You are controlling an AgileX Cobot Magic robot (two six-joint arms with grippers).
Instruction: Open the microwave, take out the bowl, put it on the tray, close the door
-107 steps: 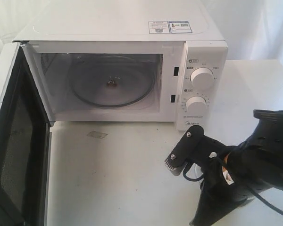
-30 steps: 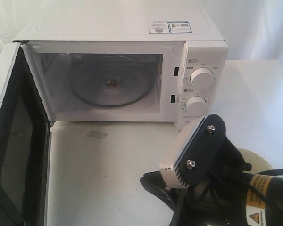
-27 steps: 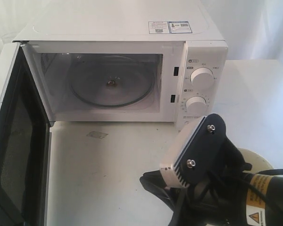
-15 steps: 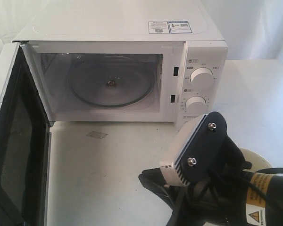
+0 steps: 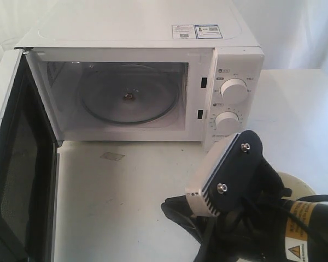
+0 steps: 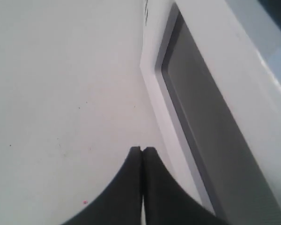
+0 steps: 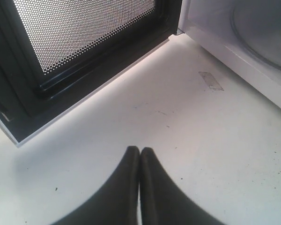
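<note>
The white microwave (image 5: pixel 153 33) stands at the back of the table with its door (image 5: pixel 16 174) swung wide to the left, black mesh inner face showing. Only the clear glass turntable (image 5: pixel 128 95) lies in the cavity. A cream-white round rim, apparently the bowl (image 5: pixel 299 182), peeks out behind my right arm (image 5: pixel 235 174) at the lower right; what it rests on is hidden. My right gripper (image 7: pixel 139 150) is shut and empty, low over the table, pointing at the door's mesh (image 7: pixel 75 33). My left gripper (image 6: pixel 142 149) is shut and empty beside the door's outer window (image 6: pixel 210 117).
A small pale tape patch (image 5: pixel 112 156) lies on the white table (image 5: pixel 126 207) in front of the cavity. The open door blocks the left side. My right arm and its camera block fill the lower right corner.
Since 3.6 s ago my right arm has swung and its wrist camera block now stands up in the foreground; the cream rim shows behind it. Over the last second almost nothing moved.
</note>
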